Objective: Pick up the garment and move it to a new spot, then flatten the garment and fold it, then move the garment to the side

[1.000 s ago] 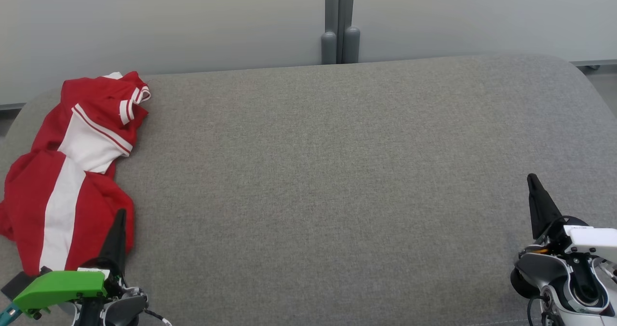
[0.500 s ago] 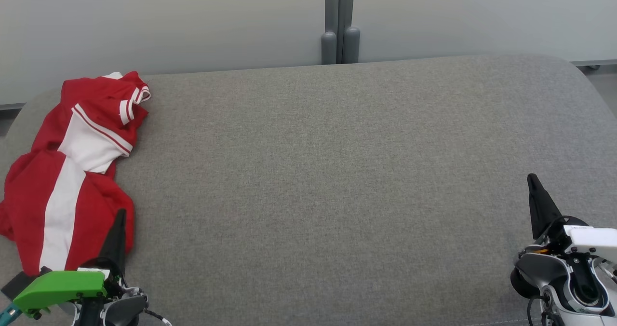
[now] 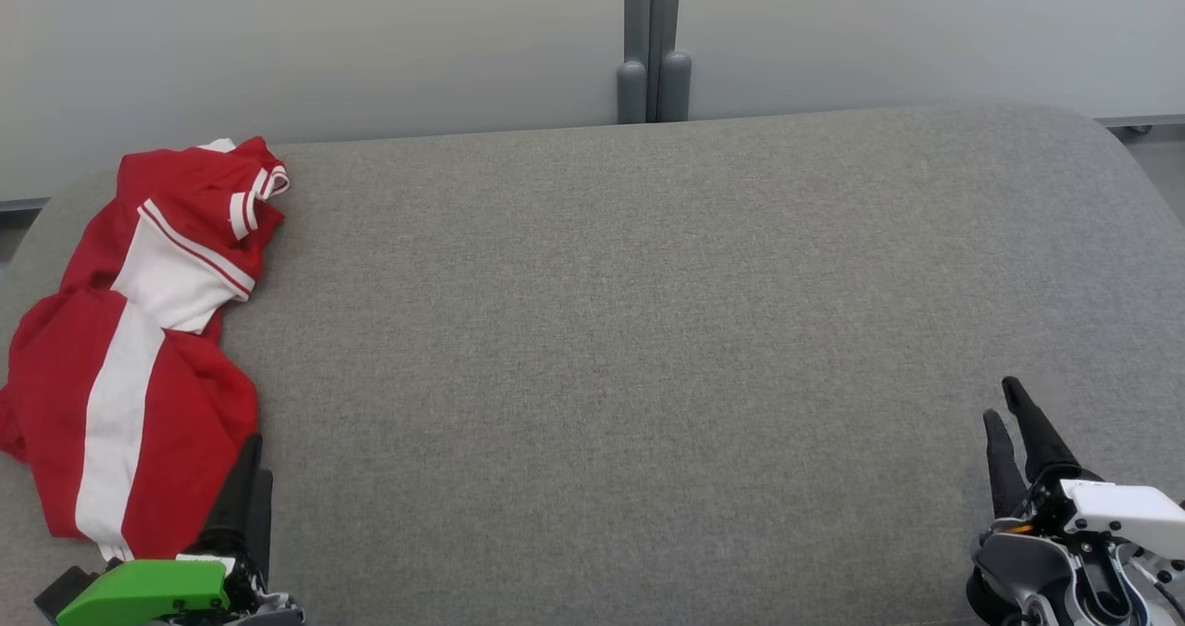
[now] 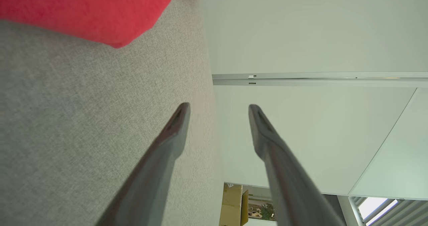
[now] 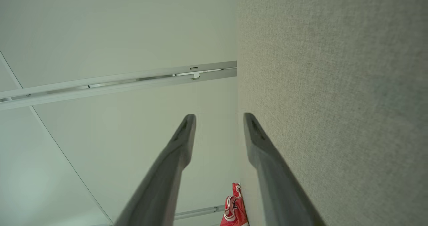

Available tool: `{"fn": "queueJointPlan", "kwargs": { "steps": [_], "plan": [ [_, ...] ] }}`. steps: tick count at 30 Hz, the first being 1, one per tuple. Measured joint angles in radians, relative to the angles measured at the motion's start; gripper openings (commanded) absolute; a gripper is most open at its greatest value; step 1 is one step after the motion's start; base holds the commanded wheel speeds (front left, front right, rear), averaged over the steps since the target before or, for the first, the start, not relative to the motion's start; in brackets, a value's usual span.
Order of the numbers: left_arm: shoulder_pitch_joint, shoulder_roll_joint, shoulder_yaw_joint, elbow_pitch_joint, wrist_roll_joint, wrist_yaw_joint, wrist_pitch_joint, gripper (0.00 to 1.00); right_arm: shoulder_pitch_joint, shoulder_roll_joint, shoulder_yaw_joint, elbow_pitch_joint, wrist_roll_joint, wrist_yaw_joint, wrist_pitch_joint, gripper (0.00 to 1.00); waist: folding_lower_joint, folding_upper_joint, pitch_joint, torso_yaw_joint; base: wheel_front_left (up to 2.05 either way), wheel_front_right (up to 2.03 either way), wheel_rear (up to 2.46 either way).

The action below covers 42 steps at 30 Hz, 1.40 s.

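Note:
The garment (image 3: 139, 330), a red shirt with white panels and striped cuffs, lies crumpled at the far left of the grey fabric surface (image 3: 602, 330). My left gripper (image 3: 255, 459) stands open just right of the garment's near edge, fingers apart and holding nothing. In the left wrist view the left gripper (image 4: 219, 107) is open over the grey fabric, and the garment (image 4: 83, 12) fills the top left corner. My right gripper (image 3: 1002, 399) is open and empty at the lower right, far from the garment. The right wrist view shows the right gripper (image 5: 219, 115) open, with the garment (image 5: 234, 209) small in the distance.
The grey surface has rounded far corners and ends at a pale panelled wall with a grey post (image 3: 653, 70) in the middle. A wide stretch of bare fabric lies between the two grippers.
Both grippers have gone from shut to open. Both have drawn back toward the bottom edge of the head view. The garment has not moved.

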Motion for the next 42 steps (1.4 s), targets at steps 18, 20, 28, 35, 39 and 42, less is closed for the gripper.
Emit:
{"fn": "queueJointPlan", "kwargs": {
  "steps": [18,20,28,35,39,42],
  "plan": [
    [0.002,0.007,-0.060,-0.041,0.109,0.009,-0.065,1.00,0.003,-0.005,0.022,-0.052,-0.155,-0.009,-0.058,1.00,0.0000,0.0001,-0.008,-0.002,0.00,0.00,0.00],
    [0.001,0.013,-0.067,-0.047,0.139,0.014,-0.072,1.00,0.003,-0.006,0.022,-0.066,-0.188,-0.009,-0.063,1.00,0.0000,0.0000,-0.009,-0.002,0.00,0.00,0.00],
    [-0.001,0.027,-0.086,-0.081,0.251,0.035,-0.090,1.00,0.003,-0.019,0.040,-0.111,-0.331,-0.020,-0.089,1.00,0.0000,0.0000,-0.011,-0.002,0.00,0.00,0.00],
    [-0.002,0.035,-0.113,-0.116,0.377,0.056,-0.116,1.00,0.010,-0.028,0.085,-0.142,-0.463,-0.037,-0.110,1.00,0.0000,0.0000,-0.012,-0.001,0.00,0.00,0.00],
    [-0.002,0.037,-0.128,-0.138,0.450,0.070,-0.129,1.00,0.014,-0.035,0.109,-0.155,-0.537,-0.046,-0.123,1.00,0.0000,0.0001,-0.013,-0.002,0.00,0.00,0.00],
    [-0.002,0.040,-0.143,-0.145,0.503,0.080,-0.140,1.00,0.015,-0.036,0.125,-0.166,-0.587,-0.053,-0.130,1.00,0.0000,0.0000,-0.014,-0.002,0.00,0.00,0.00]
  ]
}}
